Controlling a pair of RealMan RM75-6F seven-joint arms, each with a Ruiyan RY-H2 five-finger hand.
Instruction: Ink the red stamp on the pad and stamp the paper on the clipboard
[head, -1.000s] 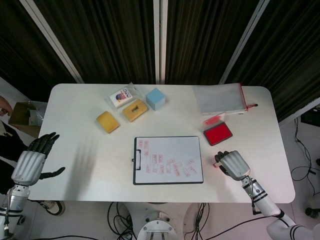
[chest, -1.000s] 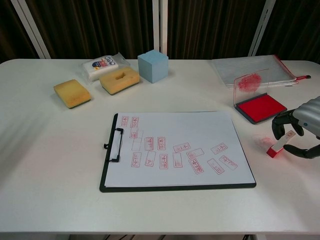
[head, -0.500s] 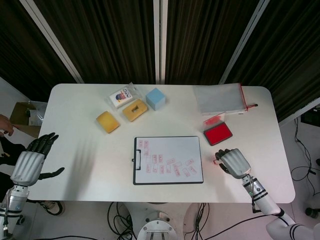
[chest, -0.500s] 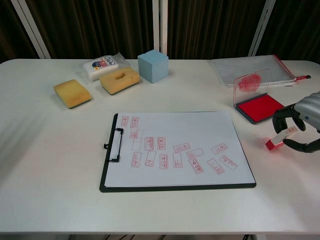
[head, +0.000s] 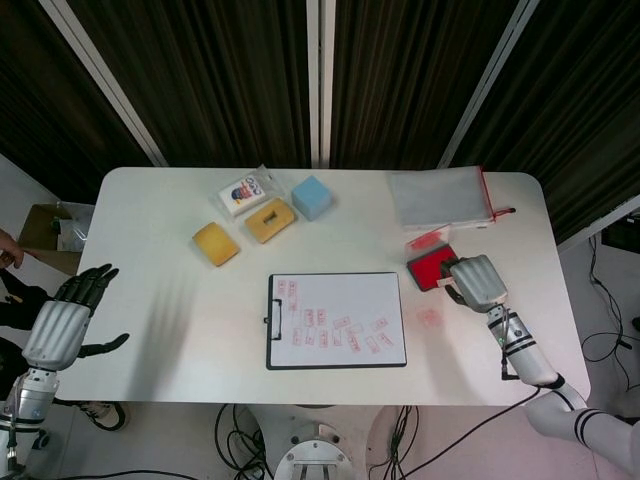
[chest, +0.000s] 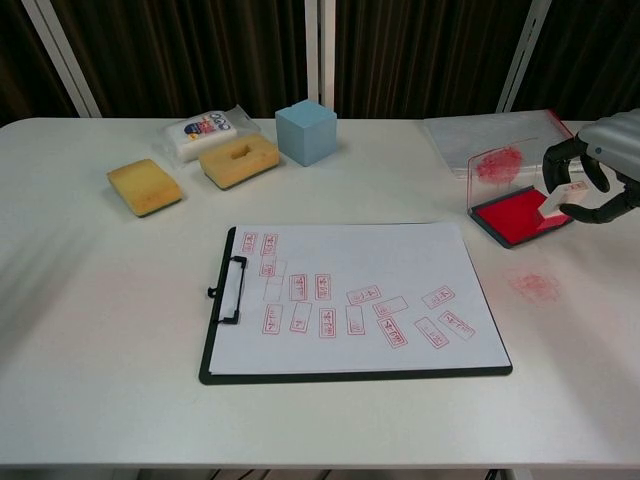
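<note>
Chest view: right robot hand (chest: 592, 178) pinching small red-and-white stamp (chest: 553, 202), held tilted above red ink pad (chest: 519, 216) beside black clipboard (chest: 352, 374). Risk of uneven inking from tilt. Left robot hand (head: 72, 312) spread, holding nothing, off counter (head: 150, 300).

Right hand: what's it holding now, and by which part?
The right hand pinches the red stamp by its upper end, its lower end above the ink pad. The left hand holds nothing.

Robot lab: black curtains (head: 200, 70), floor cables (head: 600, 330), white table (head: 150, 300).
</note>
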